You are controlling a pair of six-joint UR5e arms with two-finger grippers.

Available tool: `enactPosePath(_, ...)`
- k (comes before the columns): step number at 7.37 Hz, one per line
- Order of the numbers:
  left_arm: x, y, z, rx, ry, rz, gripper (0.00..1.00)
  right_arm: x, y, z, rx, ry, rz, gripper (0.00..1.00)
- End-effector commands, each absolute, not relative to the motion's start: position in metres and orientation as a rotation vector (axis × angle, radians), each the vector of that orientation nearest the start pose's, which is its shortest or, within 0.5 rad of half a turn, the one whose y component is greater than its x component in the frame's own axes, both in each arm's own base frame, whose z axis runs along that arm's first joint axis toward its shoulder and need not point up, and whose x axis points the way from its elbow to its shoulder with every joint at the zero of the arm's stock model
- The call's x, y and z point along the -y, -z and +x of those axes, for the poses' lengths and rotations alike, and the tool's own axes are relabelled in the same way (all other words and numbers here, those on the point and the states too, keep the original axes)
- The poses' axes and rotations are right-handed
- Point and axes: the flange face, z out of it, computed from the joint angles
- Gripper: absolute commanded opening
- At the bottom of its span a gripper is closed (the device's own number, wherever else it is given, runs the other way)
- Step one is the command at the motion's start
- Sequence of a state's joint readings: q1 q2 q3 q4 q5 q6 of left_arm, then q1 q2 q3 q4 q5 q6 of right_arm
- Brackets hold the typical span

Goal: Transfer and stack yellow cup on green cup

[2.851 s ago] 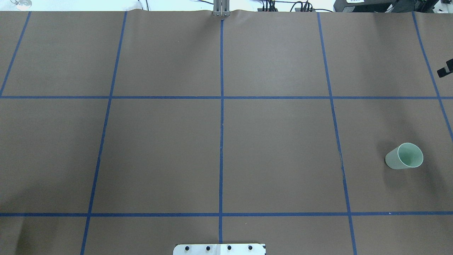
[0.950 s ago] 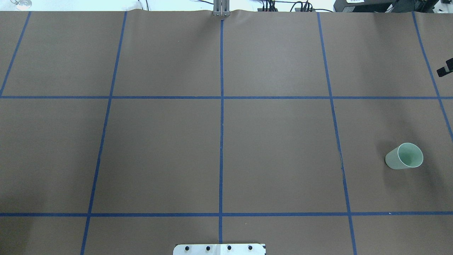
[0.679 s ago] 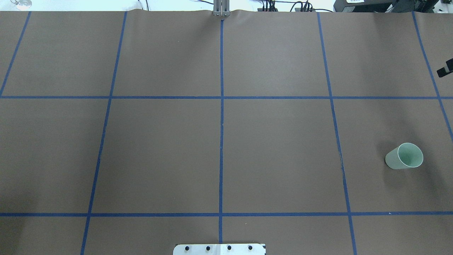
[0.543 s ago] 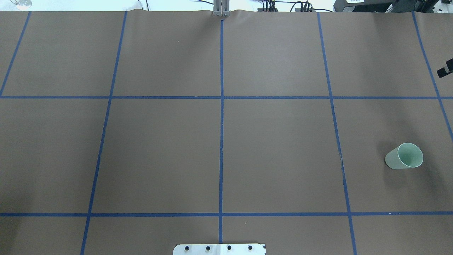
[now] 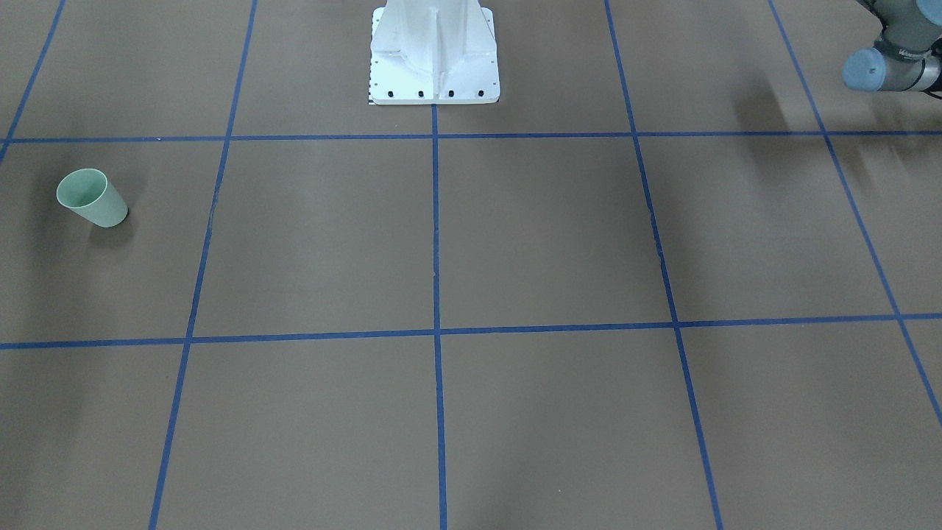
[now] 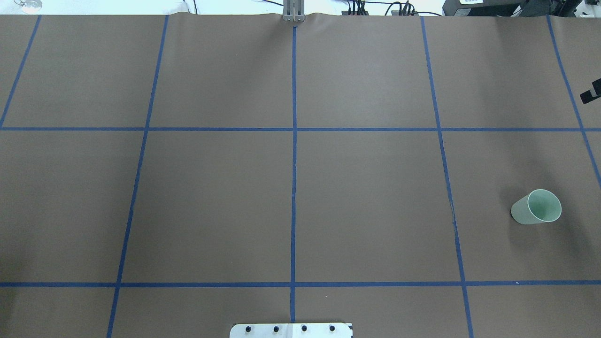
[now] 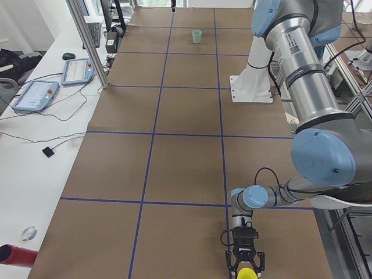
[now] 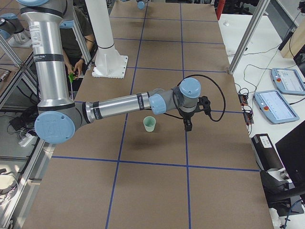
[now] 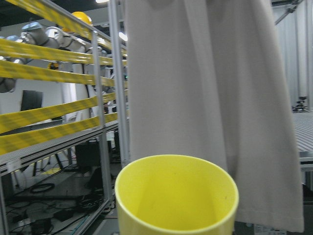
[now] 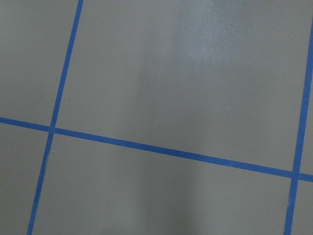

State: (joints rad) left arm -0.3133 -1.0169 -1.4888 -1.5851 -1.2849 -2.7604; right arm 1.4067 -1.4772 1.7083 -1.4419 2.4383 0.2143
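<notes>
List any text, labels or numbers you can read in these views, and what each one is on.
Nothing can be read for certain.
Lettering on the left arm: too small to read in the side view, blurred in the front-facing one.
Dark bands on the right arm: too small to read.
Pendant screens: too small to read.
Green cup and yellow cup: plain, no print.

1. The yellow cup (image 9: 176,196) is bright yellow all over, with no pattern.
2. The green cup (image 6: 536,207) is plain pale green.
3. The surface (image 6: 211,202) is brown, and thin blue lines (image 6: 293,188) make big squares on it.
4. The left arm (image 7: 302,75) and the right arm (image 8: 119,105) are silver with light blue round parts.
5. The stand (image 5: 434,51) is white.
6. The bars (image 9: 49,54) are yellow with faint darker stripes.
7. The cloth (image 9: 205,73) is plain grey.
</notes>
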Motion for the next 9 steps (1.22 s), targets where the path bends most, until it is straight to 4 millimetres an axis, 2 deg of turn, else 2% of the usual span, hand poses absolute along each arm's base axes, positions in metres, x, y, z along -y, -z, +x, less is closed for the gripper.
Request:
enactPosePath(1,0.218,-0.882,0.079,0.333,1.241,0.708,0.24,0.54,-0.523,-0.031,0.902,0.104,0.165,1.0)
enactPosePath(2,0.234,-0.87,0.097,0.272,1.144,0.768,0.24,0.542,-0.524,-0.031,0.897,0.102,0.165,1.0)
enactPosePath(3,0.252,-0.857,0.118,0.182,1.132,0.779,0.24,0.542,-0.521,-0.031,0.896,0.105,0.171,1.0)
enactPosePath(4,0.277,-0.837,0.135,0.089,1.045,0.844,0.24,0.542,-0.524,-0.031,0.895,0.102,0.165,1.0)
enactPosePath(5,0.335,-0.8,0.155,0.019,1.106,0.848,0.24,0.542,-0.53,-0.031,0.894,0.097,0.154,1.0)
enactPosePath(6,0.406,-0.752,0.173,-0.011,1.082,0.886,0.25,0.543,-0.534,-0.031,0.893,0.093,0.147,1.0)
enactPosePath(7,0.452,-0.729,0.193,-0.059,1.07,0.912,0.25,0.544,-0.541,-0.031,0.891,0.087,0.134,1.0)
enactPosePath(8,0.499,-0.696,0.217,-0.09,1.043,0.936,0.25,0.544,-0.543,-0.032,0.892,0.087,0.129,1.0)
enactPosePath(9,0.532,-0.655,0.241,-0.157,1.033,0.966,0.25,0.544,-0.544,-0.036,0.891,0.093,0.124,1.0)
